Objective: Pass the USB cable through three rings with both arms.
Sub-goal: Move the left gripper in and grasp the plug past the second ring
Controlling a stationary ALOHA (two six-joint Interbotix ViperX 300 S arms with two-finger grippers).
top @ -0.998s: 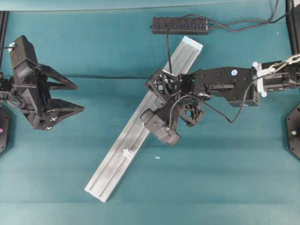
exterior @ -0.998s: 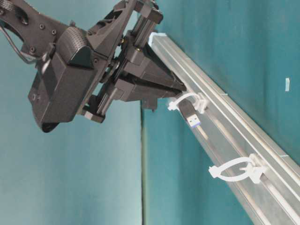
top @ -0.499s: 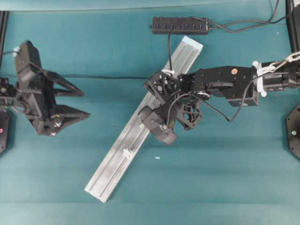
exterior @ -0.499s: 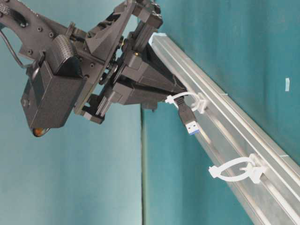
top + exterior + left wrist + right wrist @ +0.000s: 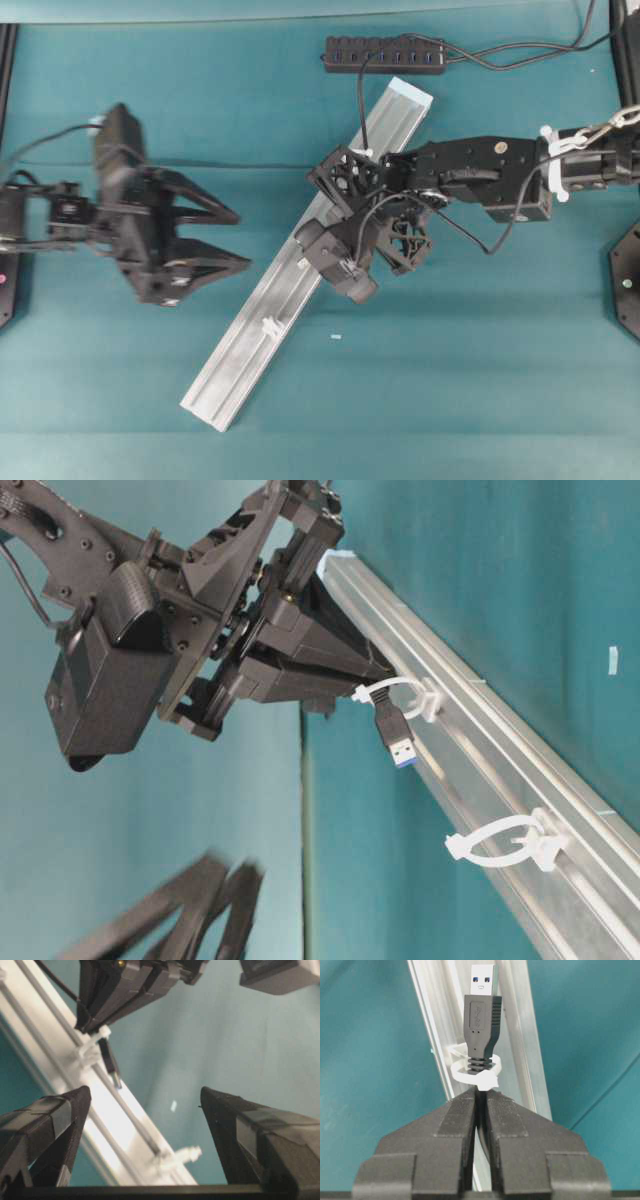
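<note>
My right gripper (image 5: 481, 1092) is shut on the USB cable just behind its plug (image 5: 482, 1015), over the silver rail (image 5: 250, 340). The plug sticks through one white ring (image 5: 475, 1073) and hangs past it, tilted down, in the table-level view (image 5: 393, 732). Another ring (image 5: 500, 845) stands empty further down the rail; in the overhead view it is the ring (image 5: 270, 327) near the rail's lower end. The cord (image 5: 360, 105) runs up to the black hub (image 5: 385, 55). My left gripper (image 5: 243, 239) is open, left of the rail, with nothing between its fingers. In the left wrist view the plug (image 5: 110, 1062) is ahead.
The rail lies diagonally across the teal table (image 5: 470, 380). The hub's own black cables (image 5: 520, 50) trail off at the back right. A small white scrap (image 5: 336, 336) lies on the cloth right of the rail. The right arm (image 5: 480, 180) reaches in from the right.
My left arm has swung right toward the rail, still open. The right gripper has shifted slightly, and the plug now hangs a bit further through the ring.
</note>
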